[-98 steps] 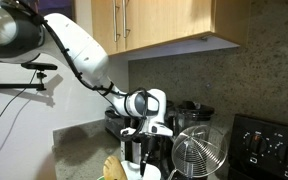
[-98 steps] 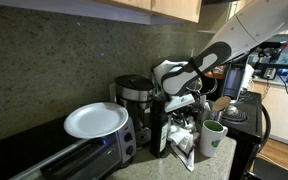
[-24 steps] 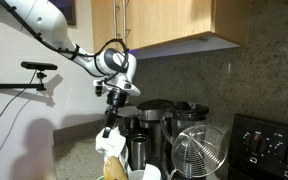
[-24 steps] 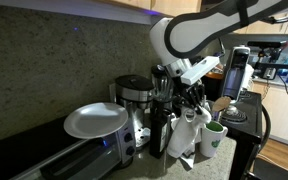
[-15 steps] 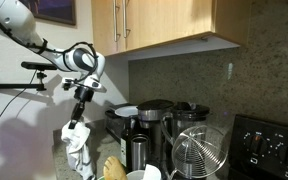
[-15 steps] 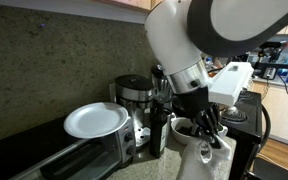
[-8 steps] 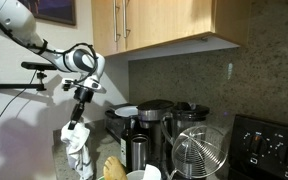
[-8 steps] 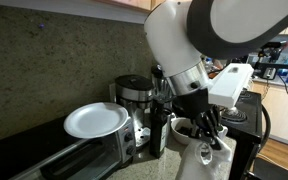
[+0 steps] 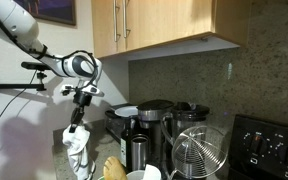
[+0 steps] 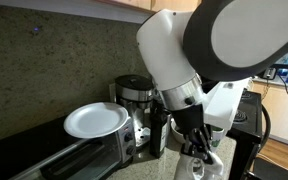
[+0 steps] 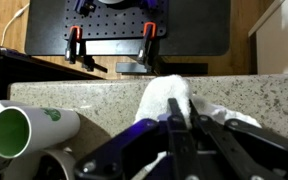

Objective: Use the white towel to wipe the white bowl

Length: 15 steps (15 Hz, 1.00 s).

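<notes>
White crumpled cloth towel (image 9: 77, 143) hangs from the end effector (image 9: 75, 126), which is clenched on its upper end, over the speckled stone counter (image 11: 84, 95). In an exterior view, the shallow white bowl (image 10: 95, 121) rests on the black toaster oven (image 10: 44, 160), well apart from the towel. A white mug with a green interior (image 11: 24, 130) sits beside the towel.

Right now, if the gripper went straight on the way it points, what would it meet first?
The gripper points down, so the hanging white towel it holds would probably touch the granite countertop first. The green-lined mug looks off that line, though depth is unclear.
</notes>
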Tool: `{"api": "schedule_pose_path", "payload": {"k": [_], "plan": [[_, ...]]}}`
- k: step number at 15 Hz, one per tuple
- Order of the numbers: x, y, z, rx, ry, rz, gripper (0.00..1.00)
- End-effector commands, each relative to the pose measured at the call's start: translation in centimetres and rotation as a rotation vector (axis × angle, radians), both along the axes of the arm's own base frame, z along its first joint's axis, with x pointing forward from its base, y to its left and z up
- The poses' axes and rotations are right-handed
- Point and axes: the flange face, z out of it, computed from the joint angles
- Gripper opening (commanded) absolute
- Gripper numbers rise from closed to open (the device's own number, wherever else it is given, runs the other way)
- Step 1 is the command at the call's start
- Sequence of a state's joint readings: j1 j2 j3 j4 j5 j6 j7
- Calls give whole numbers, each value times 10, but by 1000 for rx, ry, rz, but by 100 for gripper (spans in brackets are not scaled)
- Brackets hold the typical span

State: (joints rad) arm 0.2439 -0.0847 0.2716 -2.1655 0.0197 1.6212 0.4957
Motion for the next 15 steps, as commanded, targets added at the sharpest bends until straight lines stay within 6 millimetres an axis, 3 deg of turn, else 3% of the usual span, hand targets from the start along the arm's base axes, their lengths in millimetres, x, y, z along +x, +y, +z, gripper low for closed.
{"api": "schedule_pose_path", "payload": {"k": [1,9,15], "plan": [[-1,25,-13,36,-29,58,2],[1,111,-40,146,-156,166,2],[2,173,-93,160,-191,258,2]]}}
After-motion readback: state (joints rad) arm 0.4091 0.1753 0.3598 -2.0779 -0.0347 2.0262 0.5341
